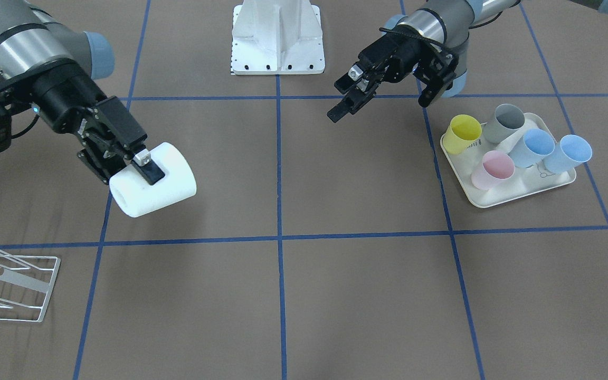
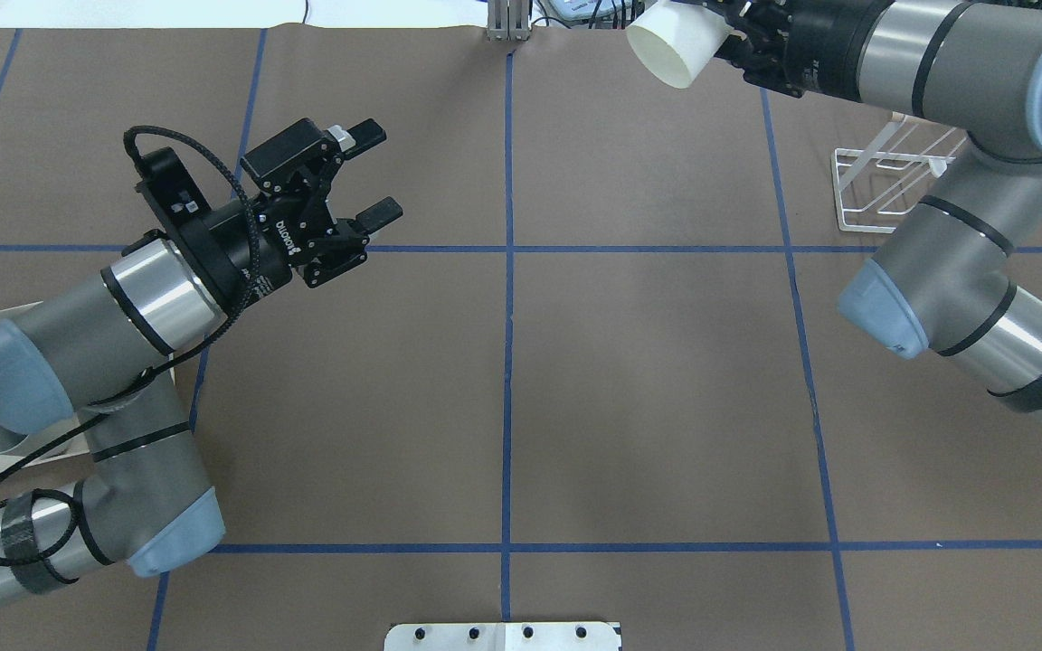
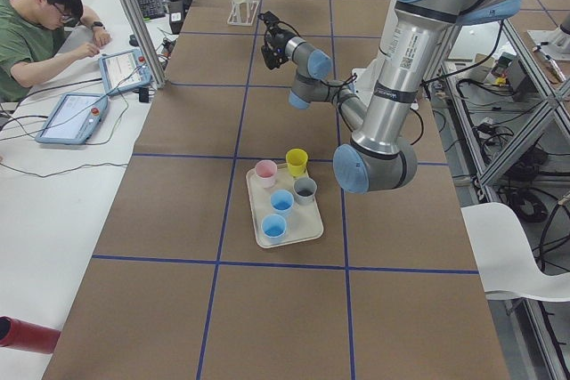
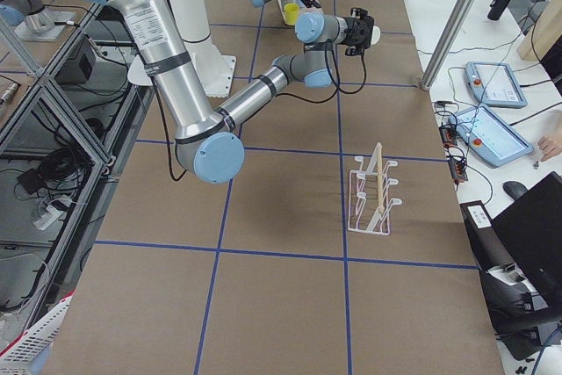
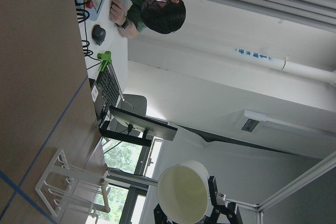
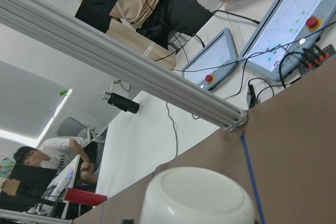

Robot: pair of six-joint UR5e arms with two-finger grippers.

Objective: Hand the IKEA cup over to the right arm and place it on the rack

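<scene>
My right gripper (image 1: 143, 173) is clamped on the white IKEA cup (image 1: 164, 182). One finger (image 1: 148, 169) presses flat on the cup's outer wall, and the other is hidden under it. The cup lies on its side in the grip, clear of the table (image 1: 335, 274), with its open mouth turned toward the left arm; my right wrist camera sees only its closed bottom.

My left gripper (image 2: 376, 172) hangs over the table well apart from the cup, jaws spread wide with nothing between them.

The rack (image 1: 13, 287) stands on the table at the right arm's end, well away from the cup, with its wooden dowel and wire prongs bare. At the left arm's end is a cream tray (image 1: 499, 198) carrying a yellow, a grey, a pink and two blue cups.
</scene>
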